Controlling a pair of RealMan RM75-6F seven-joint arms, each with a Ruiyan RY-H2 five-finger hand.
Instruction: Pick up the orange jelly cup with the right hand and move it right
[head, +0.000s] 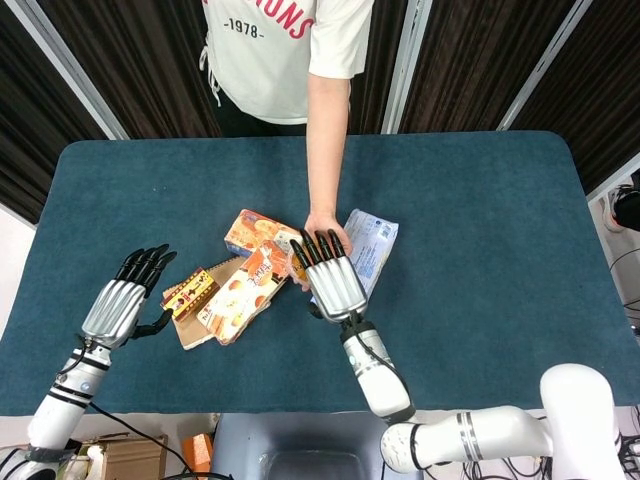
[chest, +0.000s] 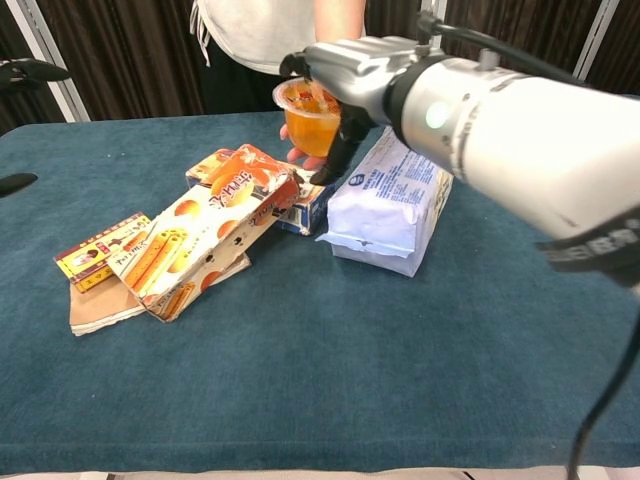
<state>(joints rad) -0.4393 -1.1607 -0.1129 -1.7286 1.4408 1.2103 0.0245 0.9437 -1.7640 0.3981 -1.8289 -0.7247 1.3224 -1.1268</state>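
Observation:
The orange jelly cup (chest: 305, 125) sits in a person's palm (chest: 300, 157) above the back of the table. My right hand (chest: 352, 66) lies over its lid with the fingers spread, and the thumb hangs down the cup's right side. I cannot see a closed grip. In the head view my right hand (head: 330, 282) hides the cup. My left hand (head: 122, 302) hovers open at the table's left, away from everything; only its fingertips (chest: 18, 72) show in the chest view.
A white packet (chest: 390, 205) lies just right of the cup. Orange snack boxes (chest: 205, 232) and a small yellow-red box (chest: 98, 250) are piled to the left. The person's arm (head: 327, 140) reaches in from the far edge of the blue table (head: 480, 200).

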